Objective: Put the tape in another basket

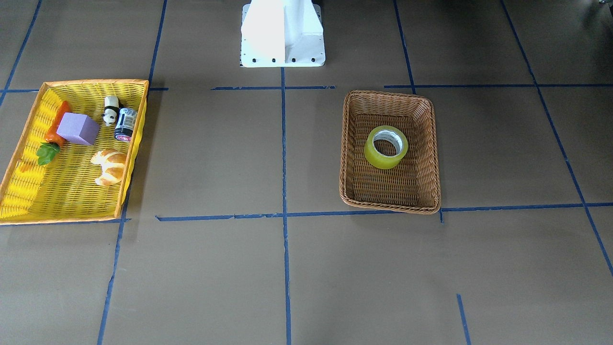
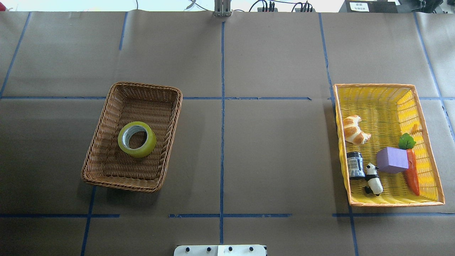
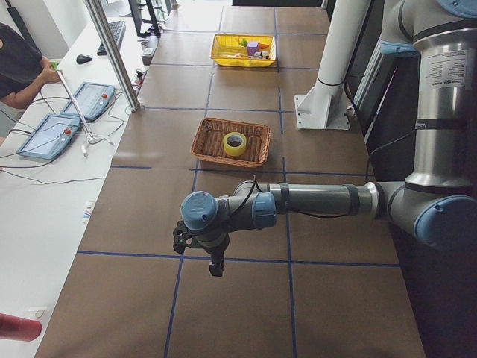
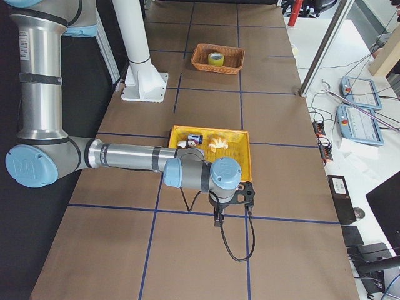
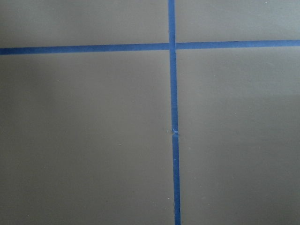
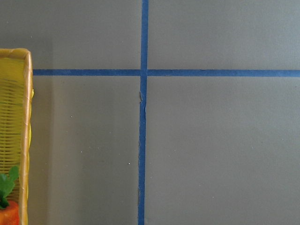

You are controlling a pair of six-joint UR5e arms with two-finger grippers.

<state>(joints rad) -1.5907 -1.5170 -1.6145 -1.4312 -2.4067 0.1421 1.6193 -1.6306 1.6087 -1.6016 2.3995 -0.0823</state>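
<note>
The tape [image 2: 137, 139] lies flat, core upward, near the middle of the brown basket [image 2: 101, 142] on the robot's left half of the counter [image 2: 270, 160]. The yellow basket [image 2: 376, 103] stands well apart on the right half, holding a croissant [image 2: 353, 129], purple cube [image 2: 392, 160], carrot [image 2: 412, 172], panda figure [image 2: 373, 179] and small jar [image 2: 354, 165]. The left pincer [image 3: 215, 267] hangs over bare counter beyond the brown basket, toward the counter's left end. The right pincer [image 4: 219, 219] hangs just beyond the yellow basket, toward the right end. Neither touches anything. Both pincers are spread wide.
</note>
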